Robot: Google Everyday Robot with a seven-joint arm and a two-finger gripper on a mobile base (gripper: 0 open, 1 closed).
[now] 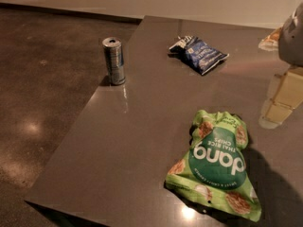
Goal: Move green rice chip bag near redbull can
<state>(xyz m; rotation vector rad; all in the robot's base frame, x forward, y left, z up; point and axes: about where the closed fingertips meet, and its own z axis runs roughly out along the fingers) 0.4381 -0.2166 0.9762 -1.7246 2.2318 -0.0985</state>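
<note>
Green rice chip bag (215, 167) lies flat near the table's (137, 141) front edge. Redbull can (114, 60) stands at the left edge, well apart. Pincer (279, 103) hangs by the right edge, clear of the bag; it is fully open. Best grasp the bag's crimped top, then set it down short of the can.

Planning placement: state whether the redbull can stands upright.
Upright: redbull can rests on its base, top up; gripper hovers far right.

Green bag (215, 169) flat; can (114, 60) upright

The right edge cuts off the gripper (276, 109).
</note>
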